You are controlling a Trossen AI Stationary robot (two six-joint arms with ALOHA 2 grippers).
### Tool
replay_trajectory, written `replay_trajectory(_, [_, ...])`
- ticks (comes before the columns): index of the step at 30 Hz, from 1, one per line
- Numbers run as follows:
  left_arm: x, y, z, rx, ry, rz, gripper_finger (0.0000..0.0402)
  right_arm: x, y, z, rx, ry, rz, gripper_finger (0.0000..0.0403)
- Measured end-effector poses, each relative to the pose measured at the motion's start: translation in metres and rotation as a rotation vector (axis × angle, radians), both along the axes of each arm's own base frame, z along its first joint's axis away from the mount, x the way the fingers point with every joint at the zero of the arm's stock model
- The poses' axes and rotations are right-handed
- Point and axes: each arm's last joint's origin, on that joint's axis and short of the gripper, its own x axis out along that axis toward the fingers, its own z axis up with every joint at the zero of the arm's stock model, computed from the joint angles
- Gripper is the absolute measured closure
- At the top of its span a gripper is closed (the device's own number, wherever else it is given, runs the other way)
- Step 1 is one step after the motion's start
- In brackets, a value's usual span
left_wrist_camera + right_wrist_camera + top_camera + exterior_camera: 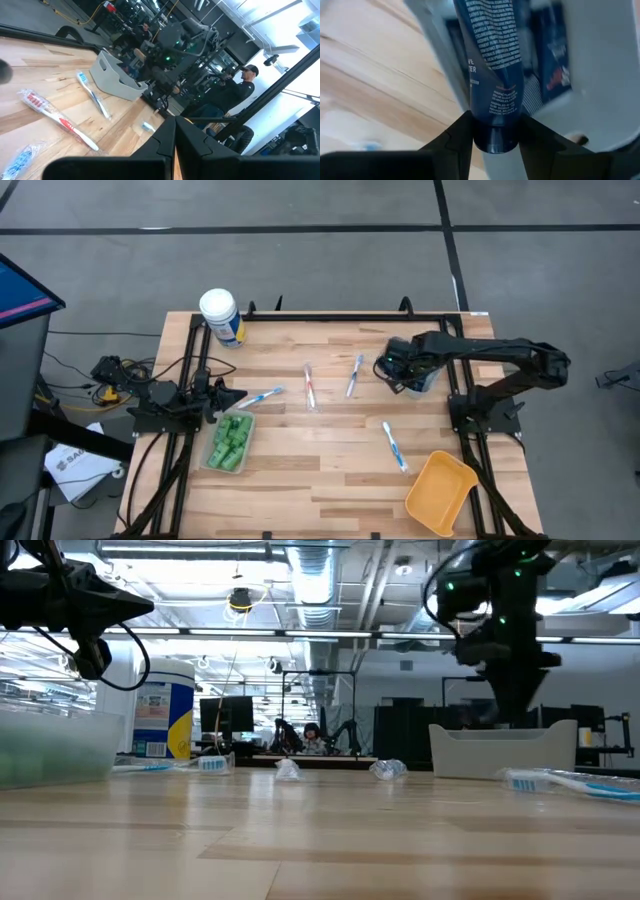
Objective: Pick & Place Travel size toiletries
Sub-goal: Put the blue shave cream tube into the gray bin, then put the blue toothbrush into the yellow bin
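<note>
Overhead, the table carries a yellow bin near right and a green-bottle tray near left, toothbrushes strewn between, seemingly for sorting. Far right, the right gripper is clamped on a navy tube over a grey bin. Parked left, the left gripper has its fingers together.
</note>
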Motion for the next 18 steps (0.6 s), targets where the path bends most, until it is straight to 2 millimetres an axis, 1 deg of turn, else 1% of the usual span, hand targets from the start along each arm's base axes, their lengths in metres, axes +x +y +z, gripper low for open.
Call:
replay_trajectory(4, [0.000, 0.000, 0.000, 0.000, 0.000, 0.000, 0.0400, -0.009, -0.001, -0.012, 0.026, 0.057, -0.026, 0.0284])
replay_trajectory(10, [0.000, 0.000, 0.000, 0.000, 0.000, 0.000, 0.0400, -0.006, -0.005, -0.028, 0.059, 0.155, -0.033, 0.0280])
replay_trajectory(13, [0.000, 0.000, 0.000, 0.000, 0.000, 0.000, 0.0400, -0.003, -0.006, -0.036, 0.073, 0.195, -0.016, 0.0262])
replay_trajectory(18, [0.000, 0.000, 0.000, 0.000, 0.000, 0.000, 0.0400, 0.000, -0.007, -0.042, 0.077, 0.226, -0.005, 0.0215])
